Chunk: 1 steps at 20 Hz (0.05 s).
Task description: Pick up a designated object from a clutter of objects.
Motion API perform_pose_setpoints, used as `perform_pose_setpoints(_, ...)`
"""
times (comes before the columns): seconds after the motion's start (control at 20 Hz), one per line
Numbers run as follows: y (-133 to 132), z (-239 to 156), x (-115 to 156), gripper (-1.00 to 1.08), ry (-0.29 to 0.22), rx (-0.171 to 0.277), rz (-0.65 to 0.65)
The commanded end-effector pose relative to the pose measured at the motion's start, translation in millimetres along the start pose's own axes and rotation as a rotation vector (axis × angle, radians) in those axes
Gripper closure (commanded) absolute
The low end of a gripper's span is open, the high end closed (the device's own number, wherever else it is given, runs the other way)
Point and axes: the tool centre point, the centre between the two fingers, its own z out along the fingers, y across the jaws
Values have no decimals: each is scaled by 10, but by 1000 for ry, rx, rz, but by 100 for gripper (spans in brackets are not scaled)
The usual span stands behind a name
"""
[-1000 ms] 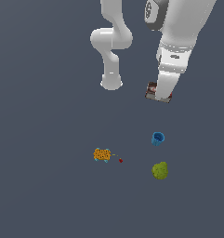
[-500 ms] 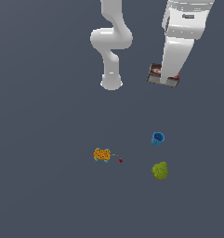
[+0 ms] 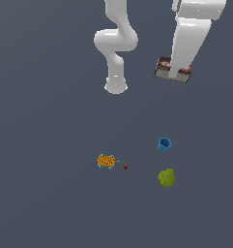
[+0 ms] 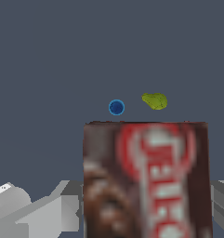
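Note:
The dark brown box with red and white label (image 3: 172,70) hangs high above the floor, clamped in my gripper (image 3: 174,73). In the wrist view the box (image 4: 146,179) fills the foreground between my two fingers (image 4: 62,204), which press on its sides. The rest of the clutter lies far below: the small blue cup (image 3: 164,144) (image 4: 116,107), the yellow-green lumpy fruit (image 3: 167,178) (image 4: 154,100), the orange patterned flat piece with teal edges (image 3: 106,161) and the tiny red bit (image 3: 125,167).
My arm's white base (image 3: 116,85) stands on the dark grey floor at the exterior view's upper middle. The forearm (image 3: 193,29) reaches down from the top right.
My gripper has risen with the brown box, which moved up in the exterior view. The cup, fruit, orange piece and red bit have not moved.

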Motion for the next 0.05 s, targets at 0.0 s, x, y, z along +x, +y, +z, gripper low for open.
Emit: perform_pose_setpoints(0.0,5,-20,-1,108,0,1,0)
